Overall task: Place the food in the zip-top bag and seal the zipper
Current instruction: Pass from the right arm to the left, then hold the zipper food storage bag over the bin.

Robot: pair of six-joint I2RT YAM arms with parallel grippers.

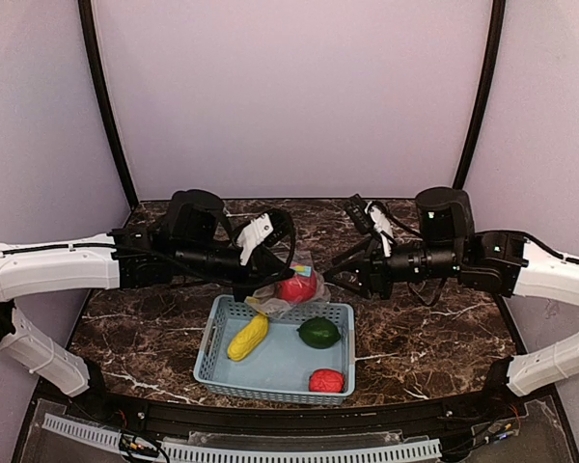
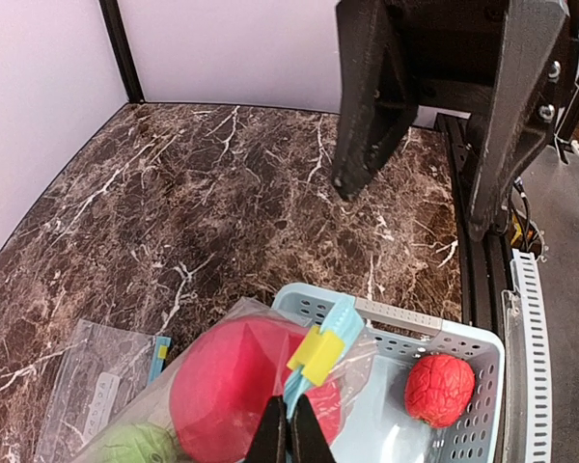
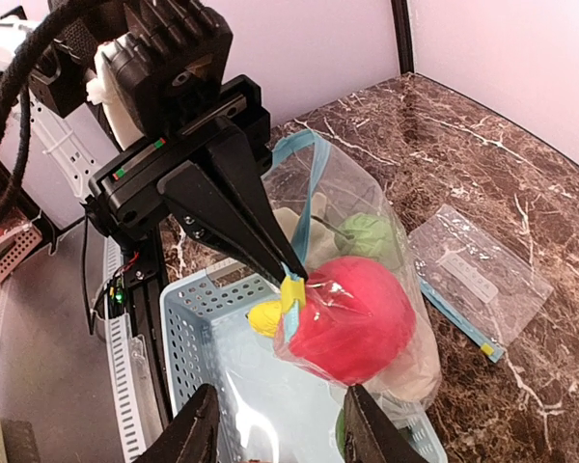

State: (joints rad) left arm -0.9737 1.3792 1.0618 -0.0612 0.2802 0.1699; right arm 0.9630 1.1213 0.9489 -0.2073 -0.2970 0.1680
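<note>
Left gripper (image 2: 289, 436) clamped on bag (image 1: 288, 294) zipper edge; bag held at basket (image 1: 212, 352) 12 o'clock rim, apple (image 1: 296, 287) inside. Right gripper (image 3: 282, 429) at bag's 3 o'clock, jaws parted, nothing gripped. In basket: corn (image 1: 248, 337) at 9 o'clock, green fruit (image 1: 319, 333) at 2, red fruit (image 1: 326, 380) at 5.

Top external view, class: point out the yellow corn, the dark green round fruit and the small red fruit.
yellow corn (image 1: 247, 338), top external view, middle of the cob
dark green round fruit (image 1: 319, 333), top external view, centre of its top
small red fruit (image 1: 326, 381), top external view, centre of its upper face
</note>
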